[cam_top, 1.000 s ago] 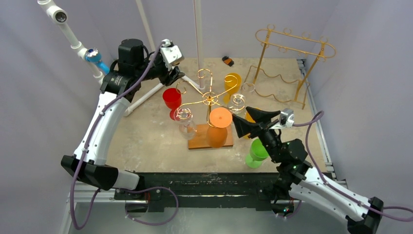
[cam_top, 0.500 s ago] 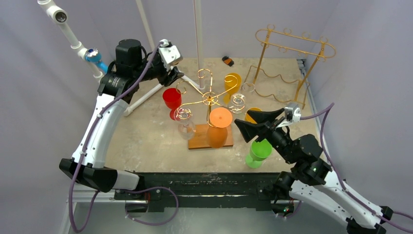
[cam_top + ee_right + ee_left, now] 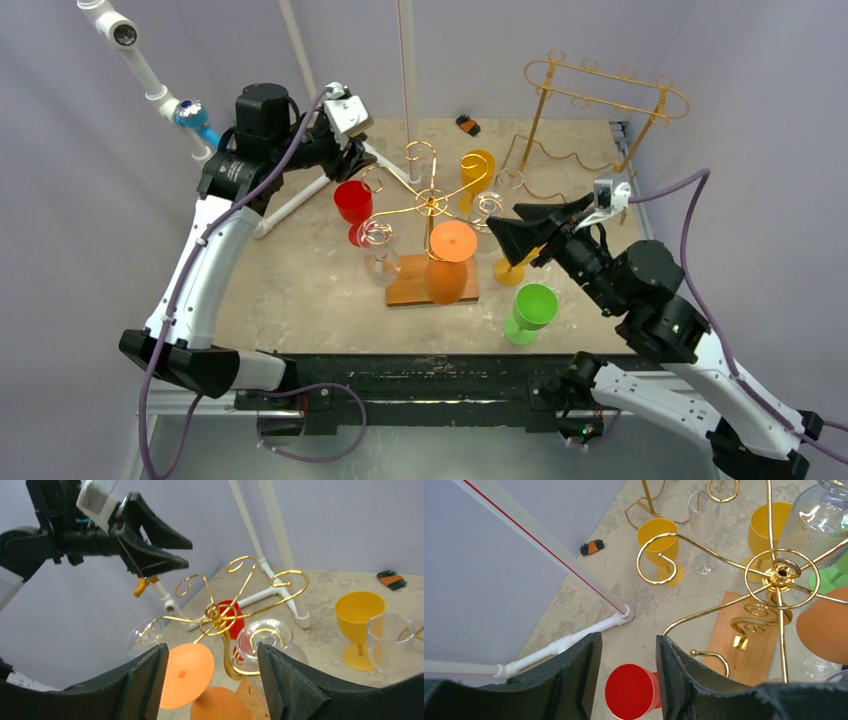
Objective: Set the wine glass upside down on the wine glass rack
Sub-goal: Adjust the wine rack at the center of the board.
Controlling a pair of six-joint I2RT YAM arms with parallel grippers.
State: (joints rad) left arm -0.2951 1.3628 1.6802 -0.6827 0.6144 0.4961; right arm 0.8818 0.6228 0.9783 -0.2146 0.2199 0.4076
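The counter (image 3: 300,285) is boxed in by grey walls (image 3: 90,250) on the left, back and right, and the arm bases sit along its near edge. The wine glass rack (image 3: 430,200), a gold tree of spiral arms on a wooden base (image 3: 410,290), stands mid-counter. Three glasses hang from it upside down: a left clear wine glass (image 3: 382,255), an orange wine glass (image 3: 450,262) and a right clear wine glass (image 3: 265,637).

Bare counter shows to the left and in front of the rack. The right side is crowded, with a green wine glass (image 3: 530,310) upright near the front edge and a second gold rack (image 3: 600,130) in the back right corner. A white pipe stand (image 3: 295,200) slants across the back left.

The left end effector (image 3: 627,640) hangs high by the rack's back-left arms, its jaws apart and empty. The red wine glass (image 3: 631,697) stands upright below it, seen through the gap and cut off by the bottom of the left wrist view.

The right end effector (image 3: 503,232) points at the rack from the right, just beside the right clear wine glass, with its jaws spread and gripping nothing. Whether it touches that glass cannot be told. It hides the bowl of one yellow glass (image 3: 510,275), leaving only stem and foot.

Another yellow wine glass (image 3: 659,537) and a clear flute (image 3: 703,520) stand upright behind the rack. A black-and-orange item (image 3: 467,125) at the back is too small to name.
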